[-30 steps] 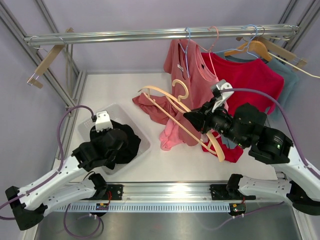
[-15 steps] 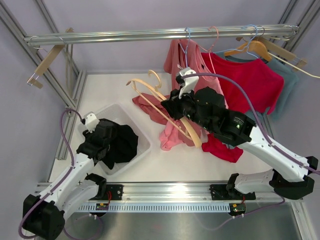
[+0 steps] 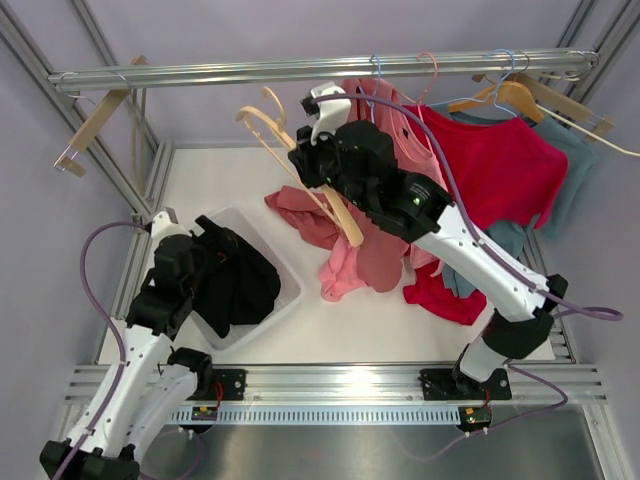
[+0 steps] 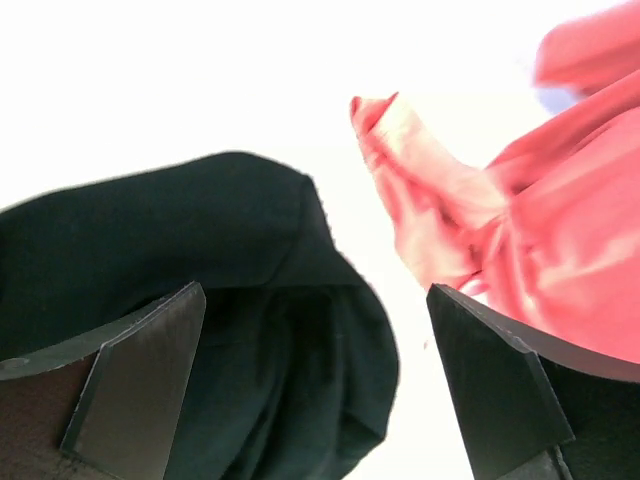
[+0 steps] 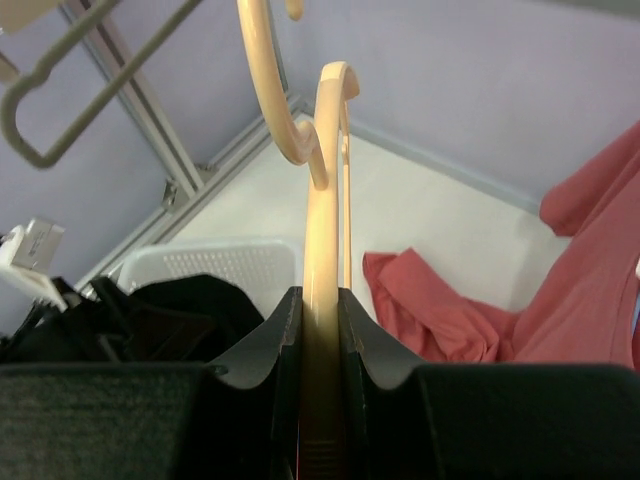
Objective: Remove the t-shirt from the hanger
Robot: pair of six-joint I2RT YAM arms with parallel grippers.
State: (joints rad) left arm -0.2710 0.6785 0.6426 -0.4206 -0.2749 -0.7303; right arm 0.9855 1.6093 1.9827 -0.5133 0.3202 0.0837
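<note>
- T-shirt: the black t-shirt [image 3: 245,285] lies bundled in the white bin [image 3: 272,313] at the lower left of the overhead view. No hanger is in it, so the removal looks done.
- The left gripper [image 4: 320,390] hangs just above that cloth with its fingers spread wide and nothing between them.
- The right gripper [image 5: 320,300] is pressed together on the wooden hanger [image 5: 320,200], pinching its bar, with the hook pointing up and away in the wrist view.
- In the overhead view the wooden hanger [image 3: 275,148] is bare and raised at upper centre. Its long axis runs diagonally from upper left to lower right, and its hook is near the metal rail [image 3: 200,74].
- Shirt and hanger are well apart: the left arm is nearer the shirt, and the right arm alone carries the hanger.
- Any next move probably turns on the short gap between hook and rail, above the hanger.
- Pink garments [image 3: 310,215] hang from the rail beside the raised hanger and could snag it if it dips.
</note>
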